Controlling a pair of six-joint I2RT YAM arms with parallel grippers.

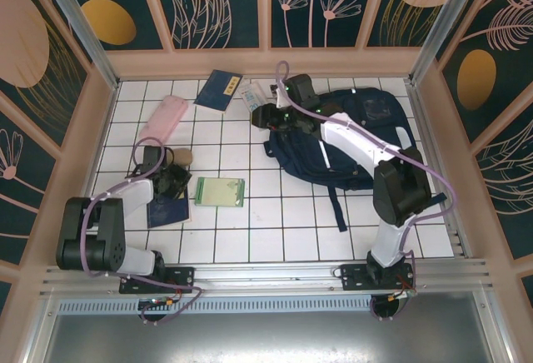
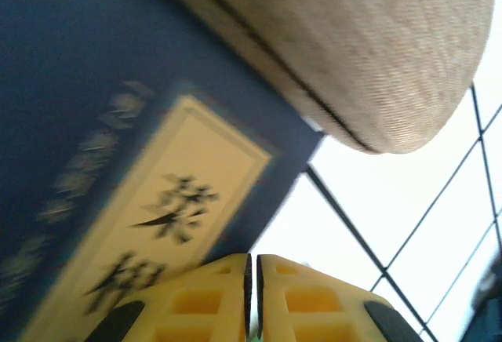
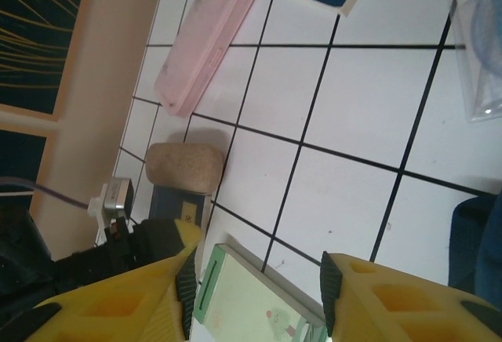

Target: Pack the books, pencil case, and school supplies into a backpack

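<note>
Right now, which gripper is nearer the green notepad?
Left. The left gripper sits just left of the notepad; the right gripper is farther away, by the backpack.

We log the backpack (image 1: 375,117) on the right half of the table (image 1: 275,230). The notepad (image 1: 220,191) lies to its left, and the booklet (image 1: 171,213) further left. Behind them are the pouch (image 1: 181,157), pencil case (image 1: 162,119), book (image 1: 218,90) and packet (image 1: 254,96).
</note>
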